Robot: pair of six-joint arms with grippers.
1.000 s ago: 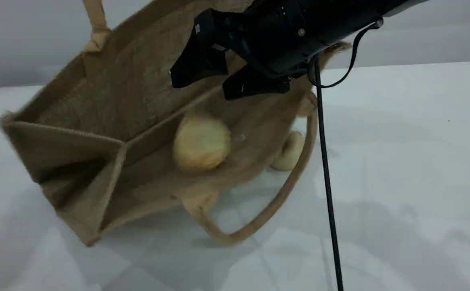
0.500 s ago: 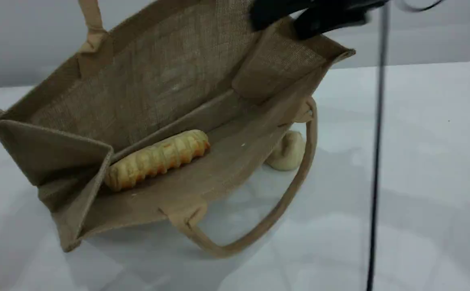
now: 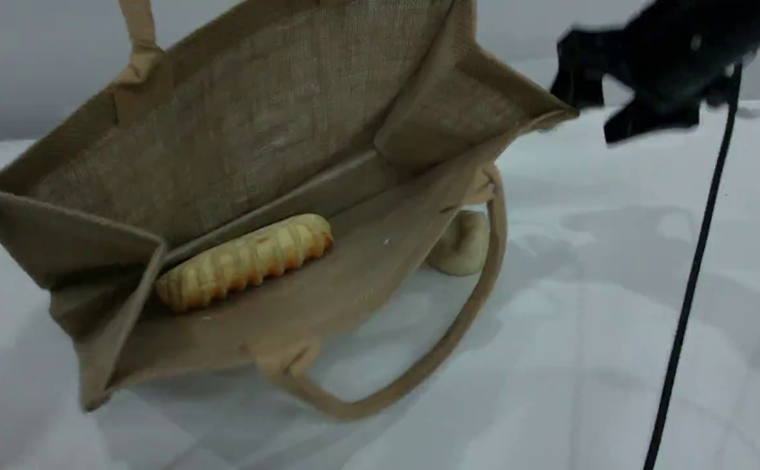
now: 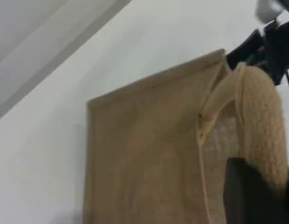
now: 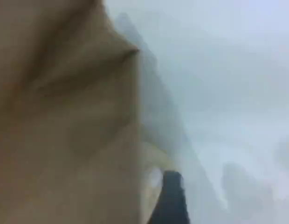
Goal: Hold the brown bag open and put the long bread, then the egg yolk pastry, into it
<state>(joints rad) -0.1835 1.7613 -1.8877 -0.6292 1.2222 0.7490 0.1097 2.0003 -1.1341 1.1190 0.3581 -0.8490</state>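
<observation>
The brown bag [image 3: 236, 130] hangs tilted with its mouth wide open toward the camera. Its upper handle [image 3: 135, 32] runs out of the top edge. In the left wrist view, my left gripper [image 4: 256, 196] is shut on that handle [image 4: 261, 107]. The long bread [image 3: 243, 261] lies inside the bag along the bottom fold. On the table just behind the bag's right side sits the egg yolk pastry [image 3: 461, 245], partly hidden by the lower handle [image 3: 419, 372]. My right gripper [image 3: 589, 104] hovers open and empty, up and to the right of the bag's rim. The right wrist view is blurred.
A black cable [image 3: 687, 294] hangs from the right arm down across the right side of the white table [image 3: 615, 359]. A grey wall [image 3: 27, 65] rises behind the bag.
My right gripper let the long bread drop into the bag and swung down to the right. The bread settled on the bottom fold. The bag drifted slightly left.
</observation>
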